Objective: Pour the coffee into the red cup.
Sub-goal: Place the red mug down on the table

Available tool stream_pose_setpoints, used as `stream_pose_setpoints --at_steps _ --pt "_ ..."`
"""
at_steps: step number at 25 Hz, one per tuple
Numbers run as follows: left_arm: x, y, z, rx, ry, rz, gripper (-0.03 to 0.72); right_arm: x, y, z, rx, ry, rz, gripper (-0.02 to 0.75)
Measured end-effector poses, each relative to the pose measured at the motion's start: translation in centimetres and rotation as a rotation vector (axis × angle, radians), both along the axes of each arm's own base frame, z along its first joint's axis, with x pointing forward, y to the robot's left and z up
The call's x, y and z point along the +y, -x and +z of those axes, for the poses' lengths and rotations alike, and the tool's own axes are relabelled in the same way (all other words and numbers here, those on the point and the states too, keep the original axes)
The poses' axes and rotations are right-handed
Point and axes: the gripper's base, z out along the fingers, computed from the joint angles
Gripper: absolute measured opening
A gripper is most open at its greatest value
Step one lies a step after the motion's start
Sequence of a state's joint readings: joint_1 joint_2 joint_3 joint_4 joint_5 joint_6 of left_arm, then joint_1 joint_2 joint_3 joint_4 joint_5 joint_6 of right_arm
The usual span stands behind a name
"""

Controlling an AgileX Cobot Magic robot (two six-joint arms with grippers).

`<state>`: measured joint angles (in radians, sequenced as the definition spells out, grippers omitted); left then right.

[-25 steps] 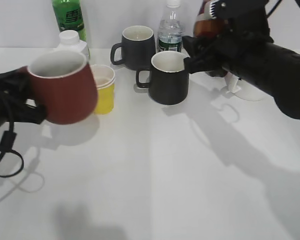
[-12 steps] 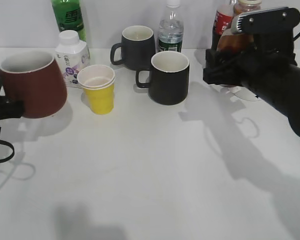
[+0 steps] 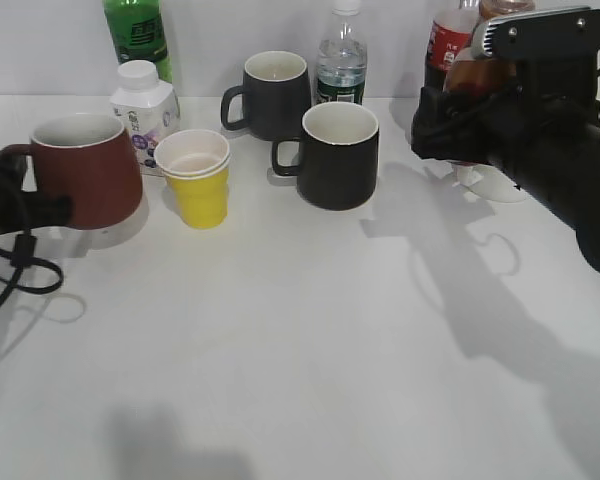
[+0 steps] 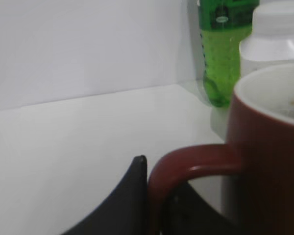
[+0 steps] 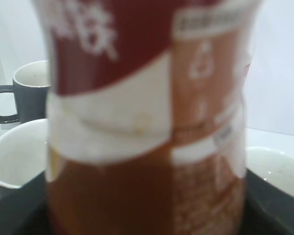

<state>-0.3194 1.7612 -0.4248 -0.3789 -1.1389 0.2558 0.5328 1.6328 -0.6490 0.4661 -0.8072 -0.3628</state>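
The red cup (image 3: 85, 170) is upright at the far left, on or just above the table. My left gripper (image 3: 20, 205) is shut on its loop handle. In the left wrist view the handle (image 4: 186, 161) sits between the black fingers (image 4: 127, 200) of the gripper (image 4: 159, 208), with the cup's white inside (image 4: 279, 95) at the right. My right gripper (image 3: 460, 125) is shut on the coffee bottle (image 3: 472, 75) and holds it upright above the back right of the table. The bottle (image 5: 147, 122) fills the right wrist view, brown liquid in its lower part, and hides all but the edges of the gripper's black fingers.
A yellow paper cup (image 3: 198, 180), a black mug (image 3: 335, 155) and a grey mug (image 3: 272, 95) stand in the middle back. A green bottle (image 3: 138, 35), a white bottle (image 3: 145, 100), a water bottle (image 3: 340, 65) and a red-labelled cola bottle (image 3: 448, 40) line the back. A white dish (image 3: 500, 182) lies under the right arm.
My left gripper carried the red cup left and down towards the table. My right gripper moved the coffee bottle right, away from the black mug, and turned it upright.
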Motion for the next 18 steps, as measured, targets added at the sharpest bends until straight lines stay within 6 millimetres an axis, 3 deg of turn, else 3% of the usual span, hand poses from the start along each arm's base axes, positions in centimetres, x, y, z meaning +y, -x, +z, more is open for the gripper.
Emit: stream_pose_setpoints --at_steps 7,18 --pt "-0.3 -1.1 -2.4 0.064 -0.022 0.001 0.044 0.0 0.0 0.0 -0.006 0.006 0.0 0.503" --pt "-0.4 -1.3 -2.9 0.043 -0.022 0.0 0.057 0.0 0.0 0.1 -0.007 0.008 0.0 0.503"
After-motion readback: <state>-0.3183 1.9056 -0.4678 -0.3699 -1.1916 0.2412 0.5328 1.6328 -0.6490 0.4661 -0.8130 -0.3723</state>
